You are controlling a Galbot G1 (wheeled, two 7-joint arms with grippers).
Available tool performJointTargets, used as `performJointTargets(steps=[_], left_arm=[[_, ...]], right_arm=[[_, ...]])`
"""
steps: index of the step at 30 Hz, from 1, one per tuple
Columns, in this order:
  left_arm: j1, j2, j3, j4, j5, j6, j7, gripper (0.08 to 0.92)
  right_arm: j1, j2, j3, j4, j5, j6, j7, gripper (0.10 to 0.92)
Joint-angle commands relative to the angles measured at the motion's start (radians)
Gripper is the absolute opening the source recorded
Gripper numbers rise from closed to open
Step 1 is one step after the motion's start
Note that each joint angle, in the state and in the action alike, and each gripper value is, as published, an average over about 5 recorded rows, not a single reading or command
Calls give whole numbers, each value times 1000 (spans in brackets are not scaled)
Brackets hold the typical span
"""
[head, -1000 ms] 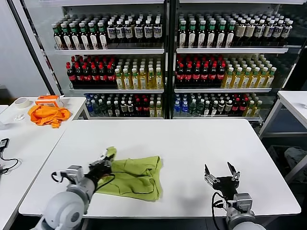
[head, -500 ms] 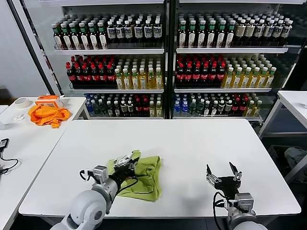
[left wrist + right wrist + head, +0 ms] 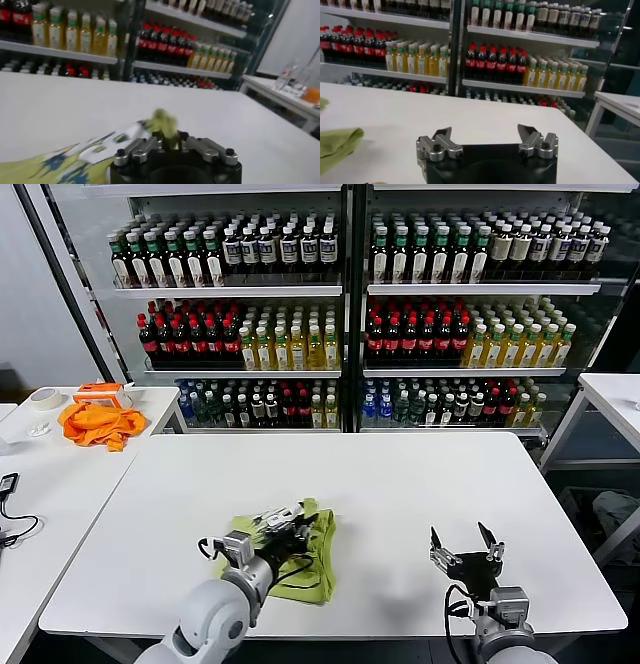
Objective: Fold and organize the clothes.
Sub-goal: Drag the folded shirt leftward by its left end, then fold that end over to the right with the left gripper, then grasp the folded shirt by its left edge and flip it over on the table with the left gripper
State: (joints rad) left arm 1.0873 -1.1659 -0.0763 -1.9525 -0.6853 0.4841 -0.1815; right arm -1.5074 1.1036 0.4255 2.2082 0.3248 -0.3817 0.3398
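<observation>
Over on the side table at the far left, an orange cloth (image 3: pixel 98 424) lies in a heap beside a roll of tape (image 3: pixel 44 397). On the main white table (image 3: pixel 400 484), the left gripper (image 3: pixel 292 520) is out over the near-left part of the worktop, fingers loosening on a bunched edge of the lime T-shirt (image 3: pixel 312 556). From the wrist camera that tuft pokes up between the slightly open fingers (image 3: pixel 145 146), and the white-and-blue print on the T-shirt (image 3: pixel 75 162) shows on the fabric draped alongside. The shirt is doubled over on itself, lying close to the near edge, left of centre. Moving right, bare tabletop, then the right gripper (image 3: pixel 465 550) hovering by the near edge right of centre, fingers (image 3: pixel 442 141) spread apart, holding nothing, well apart from the shirt. Behind it all, shelves of bottles (image 3: pixel 420 334).
</observation>
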Motion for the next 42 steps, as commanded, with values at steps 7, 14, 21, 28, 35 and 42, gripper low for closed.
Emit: performJointTargets(steps=[7,14,21,28,35,42], left_arm=[[78,133,-128,-93,58,-141,-10,490],[186,215,-250,-28,45,-12,-120,672],[208,170,-225,6,70,0,-158,816],[199,151,-211,34,85,2,-169,823],[185,148,-202,58,87,1,-160,823],[205,137,-184,65,99,-2,-139,689]], right_arm=[[18,4,-29,-15,-2,4,-8,823],[20,-4,-29,-16,-1,6,-12,823],[17,-7,-27,-15,-2,6,-13,823],[12,-8,-16,-13,-2,5,-15,823],[16,-5,-20,-17,-3,5,-14,823],[16,-8,-17,-17,-3,5,-14,823]])
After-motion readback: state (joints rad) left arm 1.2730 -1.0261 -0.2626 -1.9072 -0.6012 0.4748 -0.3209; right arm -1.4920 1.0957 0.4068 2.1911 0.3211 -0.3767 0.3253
